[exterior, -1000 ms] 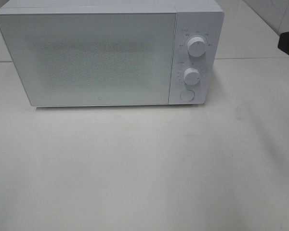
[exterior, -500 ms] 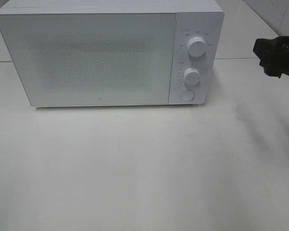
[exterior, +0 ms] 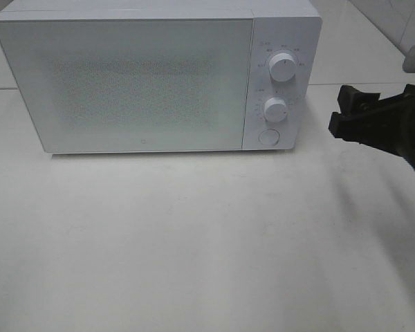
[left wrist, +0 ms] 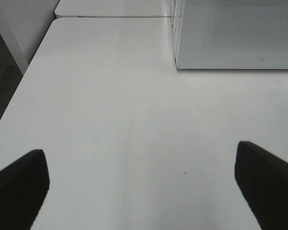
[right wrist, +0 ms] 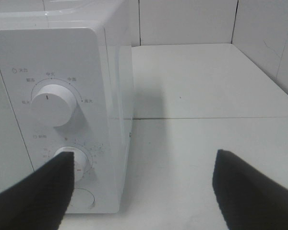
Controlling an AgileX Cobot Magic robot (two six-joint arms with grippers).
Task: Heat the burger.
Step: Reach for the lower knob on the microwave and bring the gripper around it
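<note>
Exterior high view: right gripper, jaws spread and empty, hovers beside the shut microwave — the burger shows nowhere. Left gripper gapes wide over the table. A sloppy reach could turn the timer dial — perhaps heating nothing.

The microwave is cased in smooth white plastic with a faint sheen; its door is patterned with a fine dotted mesh. The knobs are moulded in smooth white plastic. The counter is finished matt white. The right gripper is finished matt black.
</note>
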